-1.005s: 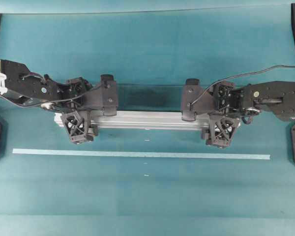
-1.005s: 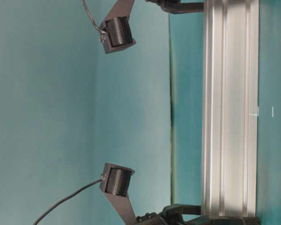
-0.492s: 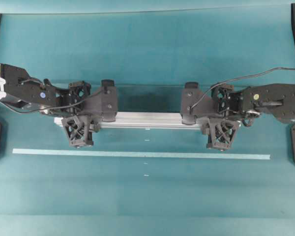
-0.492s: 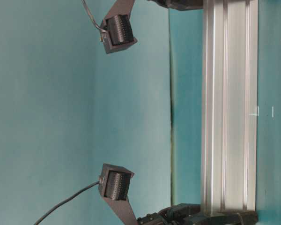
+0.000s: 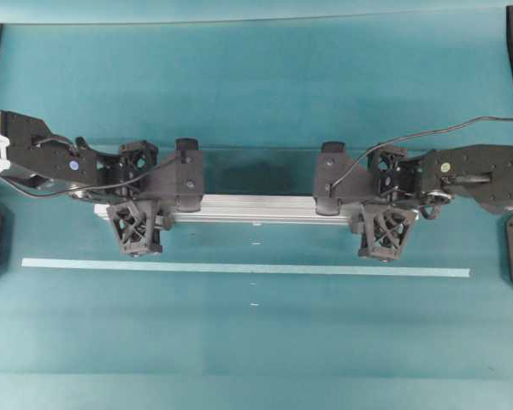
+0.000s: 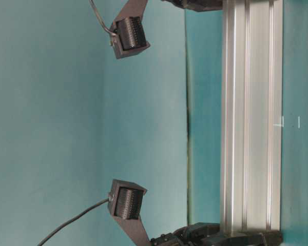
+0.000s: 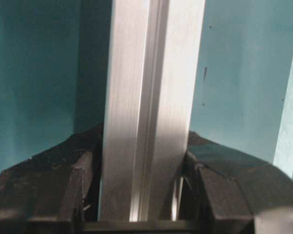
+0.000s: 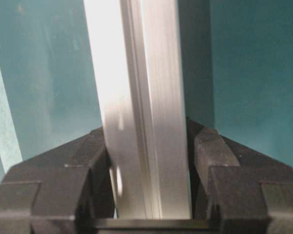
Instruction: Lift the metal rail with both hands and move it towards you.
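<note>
**Both Grippers Clamped on the Rail, Lift Not Yet Begun**

While it lies across the teal table from nine to three o'clock, the long grooved silver aluminium metal rail is pinched near each end. The black wedge-fingered left gripper and right gripper each press on its side faces, which should keep it level when raised. A thin pale tape strip lies at six o'clock, probably marking the destination.
</note>
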`<action>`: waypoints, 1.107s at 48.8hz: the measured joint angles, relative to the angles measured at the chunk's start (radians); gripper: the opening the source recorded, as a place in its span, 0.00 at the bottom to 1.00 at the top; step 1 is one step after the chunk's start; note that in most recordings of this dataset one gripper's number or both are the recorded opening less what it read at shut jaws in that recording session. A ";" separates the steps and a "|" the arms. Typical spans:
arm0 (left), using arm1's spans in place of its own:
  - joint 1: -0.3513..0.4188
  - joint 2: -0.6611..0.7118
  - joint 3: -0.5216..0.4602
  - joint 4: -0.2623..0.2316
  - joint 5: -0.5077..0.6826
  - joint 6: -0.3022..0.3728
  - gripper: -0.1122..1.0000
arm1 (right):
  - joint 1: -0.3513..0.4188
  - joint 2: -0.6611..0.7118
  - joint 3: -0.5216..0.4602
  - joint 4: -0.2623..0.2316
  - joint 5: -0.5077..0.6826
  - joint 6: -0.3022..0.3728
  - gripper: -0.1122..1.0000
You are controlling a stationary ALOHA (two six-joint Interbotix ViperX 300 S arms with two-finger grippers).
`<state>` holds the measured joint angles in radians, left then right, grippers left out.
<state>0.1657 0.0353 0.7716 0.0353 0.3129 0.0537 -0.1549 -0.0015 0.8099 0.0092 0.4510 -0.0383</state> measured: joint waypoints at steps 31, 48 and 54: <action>-0.066 -0.299 -0.186 -0.003 0.472 -0.052 0.40 | 0.008 -0.258 -0.259 0.067 0.551 -0.002 0.48; -0.101 -0.380 -0.364 -0.003 0.723 -0.164 0.40 | 0.015 -0.273 -0.511 0.080 0.876 0.031 0.48; -0.112 -0.388 -0.426 -0.003 0.781 -0.164 0.40 | 0.029 -0.273 -0.586 0.083 0.960 0.060 0.48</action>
<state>0.0537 -0.3528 0.3451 0.0322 1.0937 -0.1104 -0.1258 -0.2746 0.2240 0.0920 1.4113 0.0215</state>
